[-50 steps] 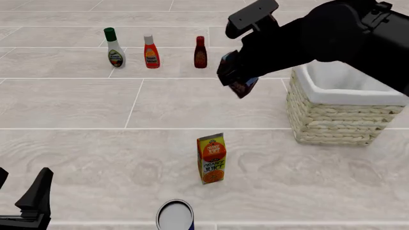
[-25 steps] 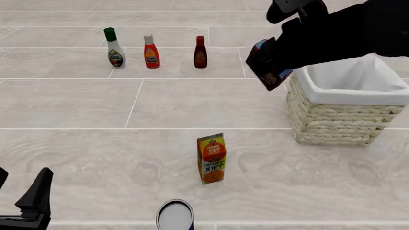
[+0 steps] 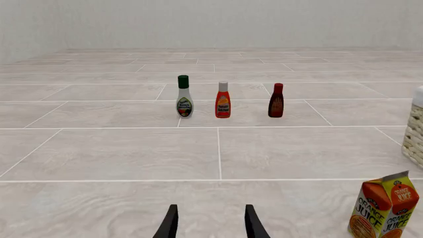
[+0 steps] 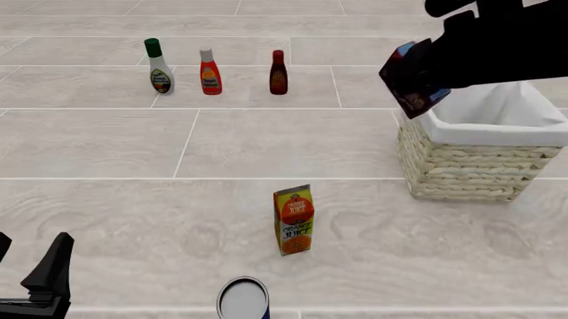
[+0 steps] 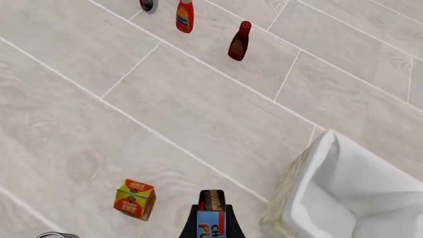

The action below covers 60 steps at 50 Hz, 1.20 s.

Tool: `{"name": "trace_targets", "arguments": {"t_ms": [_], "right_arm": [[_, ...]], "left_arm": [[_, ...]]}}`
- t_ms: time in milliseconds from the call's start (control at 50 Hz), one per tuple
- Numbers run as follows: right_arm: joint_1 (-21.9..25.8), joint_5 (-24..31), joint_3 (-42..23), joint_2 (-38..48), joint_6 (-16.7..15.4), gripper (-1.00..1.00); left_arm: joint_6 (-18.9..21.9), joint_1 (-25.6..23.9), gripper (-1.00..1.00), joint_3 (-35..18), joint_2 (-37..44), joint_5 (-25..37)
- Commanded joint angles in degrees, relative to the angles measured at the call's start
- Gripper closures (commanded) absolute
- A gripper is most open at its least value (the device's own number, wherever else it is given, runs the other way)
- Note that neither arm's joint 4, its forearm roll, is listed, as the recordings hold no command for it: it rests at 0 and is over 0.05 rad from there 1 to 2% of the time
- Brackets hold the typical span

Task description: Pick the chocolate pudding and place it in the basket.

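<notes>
Aloft, chocolate pudding: clamped between right gripper jaws, tilted, over basket near-left rim. Left gripper: jaws apart, low over counter's near-left edge.

Flat, even, bright light over all three views — no visible source; no glare on the pale tiled table; shadows are barely there, only a faint darkening by the orange juice carton; focus is sharp throughout — no blur, no edge distortion.
</notes>
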Motion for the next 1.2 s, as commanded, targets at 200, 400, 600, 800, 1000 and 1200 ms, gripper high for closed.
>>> {"name": "trace_targets", "arguments": {"t_ms": [200,400,600,800,1000,1200], "right_arm": [[-5.4,0.3,0.4,-3.4,0.6,1.00],[-8.1,0.3,0.0,-4.3,0.7,1.00],[-9.8,0.4,0.6,-5.3,0.7,1.00],[-12.9,1.1,0.8,-6.4,-0.1,1.00],[-15.8,1.2,0.9,-7.0,-0.4,1.00],[-18.6,2.1,-0.8,-6.9,-1.3,1.00]], "left_arm": [[0.0,0.1,-1.00,0.0,0.0,-0.1],[0.0,0.1,-1.00,0.0,0.0,-0.1],[0.0,0.1,-1.00,0.0,0.0,-0.1],[0.0,0.1,-1.00,0.0,0.0,-0.1],[0.0,0.1,-1.00,0.0,0.0,-0.1],[0.0,0.1,-1.00,0.0,0.0,-0.1]]}}
